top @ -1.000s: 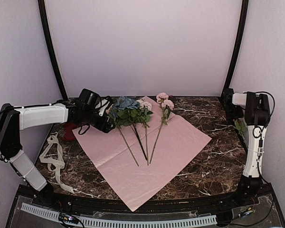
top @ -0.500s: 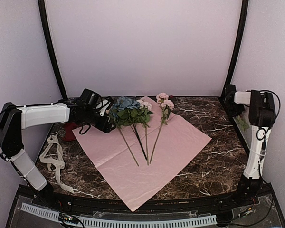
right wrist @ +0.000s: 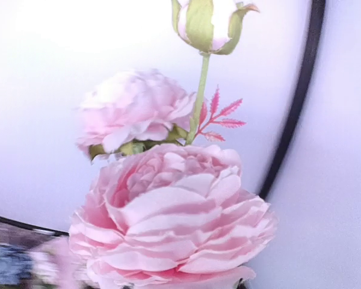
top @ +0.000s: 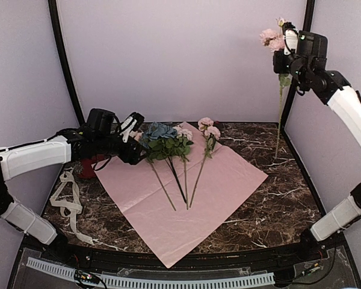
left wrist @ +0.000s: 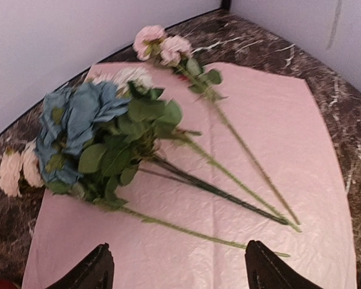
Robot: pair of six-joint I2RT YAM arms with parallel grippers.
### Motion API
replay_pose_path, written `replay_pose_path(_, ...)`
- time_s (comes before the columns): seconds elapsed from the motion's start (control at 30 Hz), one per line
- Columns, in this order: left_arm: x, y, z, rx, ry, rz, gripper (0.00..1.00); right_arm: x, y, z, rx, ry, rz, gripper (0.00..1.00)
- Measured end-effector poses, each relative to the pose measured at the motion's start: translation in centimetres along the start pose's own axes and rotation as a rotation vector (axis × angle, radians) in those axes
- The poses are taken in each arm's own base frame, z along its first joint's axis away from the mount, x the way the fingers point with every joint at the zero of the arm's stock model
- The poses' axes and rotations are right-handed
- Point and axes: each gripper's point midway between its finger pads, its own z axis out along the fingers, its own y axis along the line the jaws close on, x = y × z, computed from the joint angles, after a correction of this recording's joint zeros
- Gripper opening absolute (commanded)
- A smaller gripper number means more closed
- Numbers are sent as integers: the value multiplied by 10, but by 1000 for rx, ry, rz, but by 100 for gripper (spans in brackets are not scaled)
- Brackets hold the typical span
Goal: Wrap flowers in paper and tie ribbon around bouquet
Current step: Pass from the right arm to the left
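The flowers (top: 168, 147) lie fanned on the pink paper (top: 228, 180) on the counter (top: 274, 208). At their 9 o'clock the left pincer (top: 136, 139) stands released, its arm half hiding a red cup (top: 86, 168). The ribbon (top: 66, 201) lies at 8. At 2, high up, the right pincer (top: 284, 51) clenches a rose stem (top: 280, 108), its fingers unseen.

The left arm (top: 36, 158) reaches low, left pincer (top: 136, 138) spread wide; right arm (top: 349, 105) raised high, right pincer (top: 285, 54) clamped.
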Motion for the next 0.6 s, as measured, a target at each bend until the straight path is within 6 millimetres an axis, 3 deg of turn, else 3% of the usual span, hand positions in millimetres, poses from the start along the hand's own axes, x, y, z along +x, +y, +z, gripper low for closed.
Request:
replay_pose_path(0.13, -47, -65, -38, 212, -192, 98, 82, -52, 82, -70, -501, -147, 254, 0)
replay_pose_path(0.27, -83, -120, -78, 404, -368, 161, 84, -63, 153, -123, -907, -182, 489, 0)
replay_pose_path(0.37, -98, -151, -96, 525, -448, 165, 83, -49, 216, -143, -1135, -120, 606, 0)
replay_pose_path(0.47, -101, -163, -97, 581, -463, 134, 76, -18, 283, -154, -1296, 10, 662, 0)
replay_pose_path(0.57, -98, -156, -83, 539, -434, 89, 59, 17, 335, -164, -1395, 151, 684, 0)
replay_pose_path(0.6, -96, -153, -78, 517, -423, 75, 50, 23, 342, -167, -1414, 179, 689, 0)
